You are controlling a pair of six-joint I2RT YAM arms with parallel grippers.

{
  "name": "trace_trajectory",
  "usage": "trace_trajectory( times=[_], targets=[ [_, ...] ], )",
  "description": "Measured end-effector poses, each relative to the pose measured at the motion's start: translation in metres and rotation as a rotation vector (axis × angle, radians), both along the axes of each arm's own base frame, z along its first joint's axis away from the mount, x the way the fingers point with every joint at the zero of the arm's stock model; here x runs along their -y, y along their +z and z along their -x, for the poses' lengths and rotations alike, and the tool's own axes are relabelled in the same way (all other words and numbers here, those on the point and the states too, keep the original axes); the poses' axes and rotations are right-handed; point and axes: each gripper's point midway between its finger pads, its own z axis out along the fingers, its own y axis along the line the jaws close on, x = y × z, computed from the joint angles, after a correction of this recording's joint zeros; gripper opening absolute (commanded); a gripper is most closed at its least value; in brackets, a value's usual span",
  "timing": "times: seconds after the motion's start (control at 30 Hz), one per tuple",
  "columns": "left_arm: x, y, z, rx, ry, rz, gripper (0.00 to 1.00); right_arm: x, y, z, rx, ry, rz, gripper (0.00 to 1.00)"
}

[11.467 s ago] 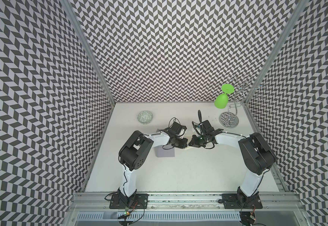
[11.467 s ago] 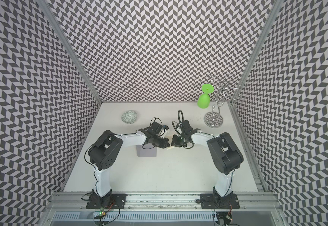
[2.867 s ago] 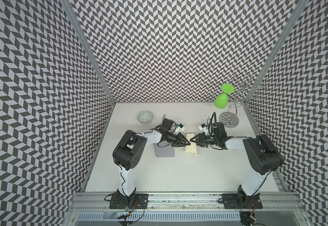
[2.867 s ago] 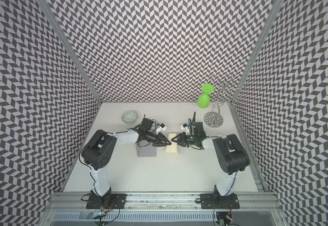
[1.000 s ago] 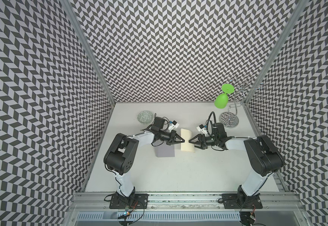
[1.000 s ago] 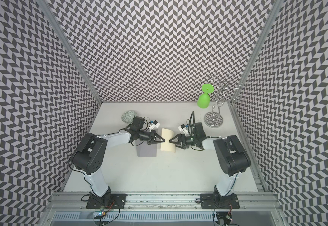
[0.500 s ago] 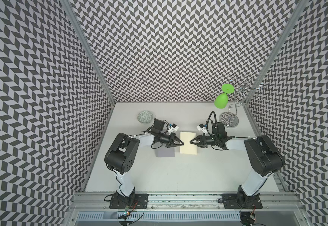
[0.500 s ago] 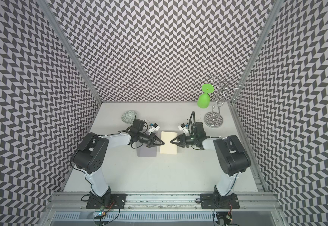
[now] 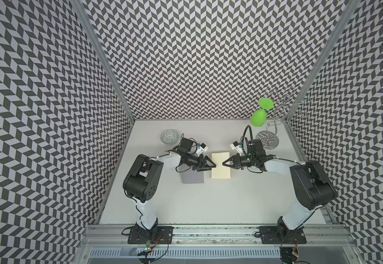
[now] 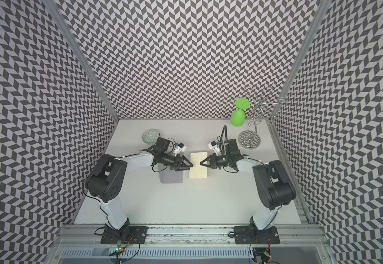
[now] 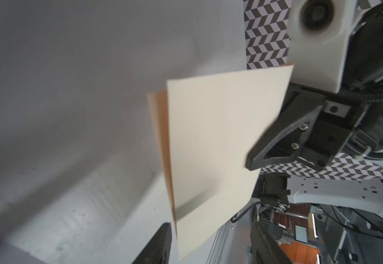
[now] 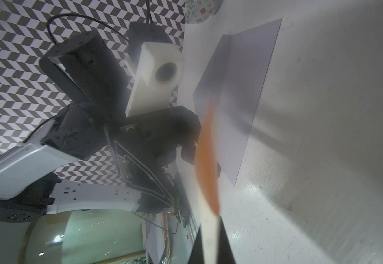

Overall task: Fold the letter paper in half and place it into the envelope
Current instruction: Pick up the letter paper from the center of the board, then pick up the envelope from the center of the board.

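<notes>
The letter paper (image 9: 220, 169) is hanging folded, clamped in the right gripper (image 9: 223, 164). The left gripper (image 9: 211, 164) is standing apart, and the envelope (image 9: 192, 178) is lying beside it, waiting unfilled.

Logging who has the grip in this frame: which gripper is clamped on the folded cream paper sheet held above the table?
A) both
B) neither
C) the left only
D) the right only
D: the right gripper is shut on one edge of the folded cream paper sheet, while the left gripper has its jaws standing well apart on either side of the opposite edge.
</notes>
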Motion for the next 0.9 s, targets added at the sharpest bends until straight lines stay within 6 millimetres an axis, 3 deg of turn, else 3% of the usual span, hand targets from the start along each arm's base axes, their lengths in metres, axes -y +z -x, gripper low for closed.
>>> trace_trajectory(
  times=[0.17, 0.33, 0.43, 0.5, 0.63, 0.9],
  targets=[
    [-0.046, 0.019, -0.045, 0.154, 0.213, -0.143, 0.65, 0.004, 0.04, -0.035, 0.198, -0.067, 0.161, 0.0],
    [-0.12, 0.045, -0.083, 0.294, 0.487, -0.289, 0.66, 0.008, 0.082, -0.05, 0.362, -0.123, 0.25, 0.0],
    [-0.158, 0.032, -0.084, 0.285, 0.598, -0.381, 0.66, 0.016, 0.083, -0.038, 0.348, -0.149, 0.173, 0.0],
    [-0.173, 0.015, -0.077, 0.252, 0.628, -0.436, 0.66, 0.023, 0.067, -0.029, 0.273, -0.173, 0.135, 0.0],
    [-0.184, -0.016, -0.056, 0.187, 0.634, -0.509, 0.66, 0.021, 0.03, -0.026, 0.101, -0.172, 0.157, 0.0],
    [-0.186, -0.03, -0.048, 0.159, 0.624, -0.531, 0.66, 0.001, 0.041, -0.037, 0.121, -0.132, 0.151, 0.0]
  ],
)
